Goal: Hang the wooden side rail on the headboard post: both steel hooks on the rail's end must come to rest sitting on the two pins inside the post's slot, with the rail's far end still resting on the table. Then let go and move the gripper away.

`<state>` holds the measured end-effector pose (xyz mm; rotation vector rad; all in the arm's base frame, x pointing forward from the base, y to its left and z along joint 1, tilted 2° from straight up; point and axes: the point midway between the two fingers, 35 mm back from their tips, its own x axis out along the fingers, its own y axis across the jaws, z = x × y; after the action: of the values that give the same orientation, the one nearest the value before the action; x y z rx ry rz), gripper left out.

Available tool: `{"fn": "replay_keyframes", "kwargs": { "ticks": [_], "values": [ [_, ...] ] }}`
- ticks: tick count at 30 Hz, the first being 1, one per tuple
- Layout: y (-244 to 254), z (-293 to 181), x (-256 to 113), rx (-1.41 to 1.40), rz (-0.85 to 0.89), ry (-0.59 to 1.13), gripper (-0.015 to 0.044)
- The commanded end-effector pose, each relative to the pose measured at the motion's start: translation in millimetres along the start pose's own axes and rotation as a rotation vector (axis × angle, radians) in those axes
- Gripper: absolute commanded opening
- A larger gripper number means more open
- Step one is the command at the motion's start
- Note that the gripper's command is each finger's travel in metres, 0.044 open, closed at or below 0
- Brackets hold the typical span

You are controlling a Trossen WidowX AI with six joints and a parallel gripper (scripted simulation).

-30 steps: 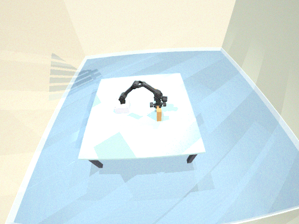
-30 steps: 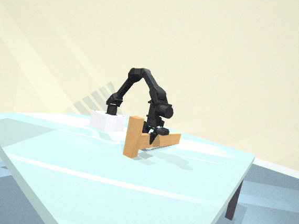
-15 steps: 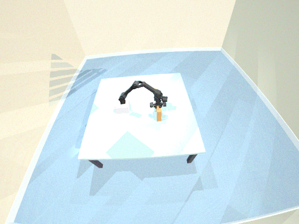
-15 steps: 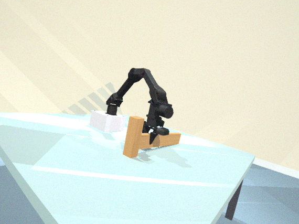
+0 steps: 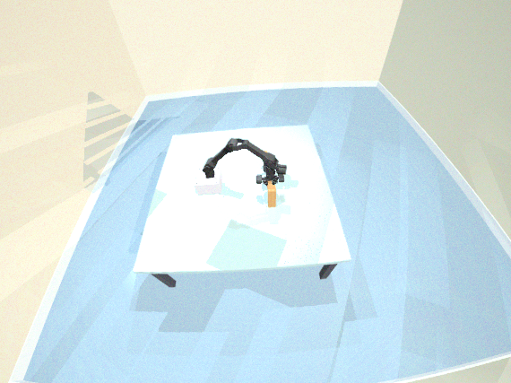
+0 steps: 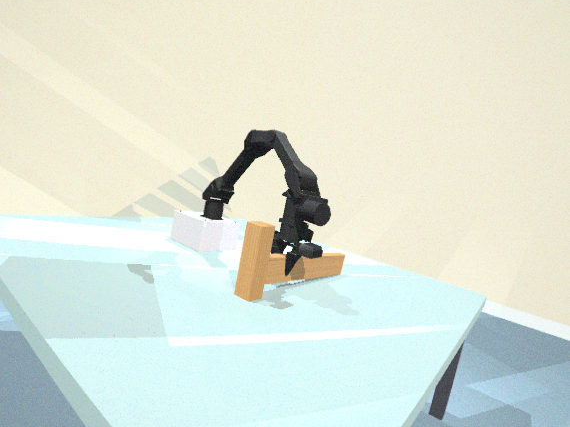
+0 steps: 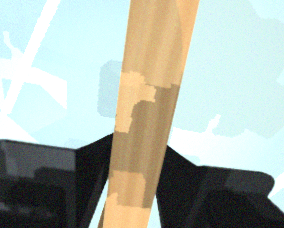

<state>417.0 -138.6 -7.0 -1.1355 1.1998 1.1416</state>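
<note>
The wooden post point(image 5: 272, 199) point(image 6: 254, 263) stands upright on the table. The wooden rail point(image 6: 327, 266) point(image 7: 152, 55) runs back from the post, its near end against or very close to the post's rear face. The rail's underside is a little above the table near the post; its far end is low, at or very near the table top. My gripper point(image 5: 270, 182) point(image 6: 289, 267) point(image 7: 135, 137) points down and is shut on the rail, one finger on each side, a short way behind the post. The hooks, the pins and the slot are hidden in all views.
The arm's base stands on a white block point(image 5: 208, 186) point(image 6: 200, 232) to the left of the post and rail. The arm arches over from there to the rail. The white table point(image 5: 179, 239) point(image 6: 300, 366) has its front edge beyond the post.
</note>
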Motion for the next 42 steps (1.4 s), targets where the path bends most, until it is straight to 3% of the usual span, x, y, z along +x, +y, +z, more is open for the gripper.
{"fn": "replay_keyframes", "kwargs": {
  "ticks": [1,42],
  "values": [
    [-4.1,-2.6,-5.8,-0.003,-0.016,0.005,0.0000],
    [-3.2,-4.3,-0.5,-0.003,-0.015,0.006,0.0000]
  ]
}}
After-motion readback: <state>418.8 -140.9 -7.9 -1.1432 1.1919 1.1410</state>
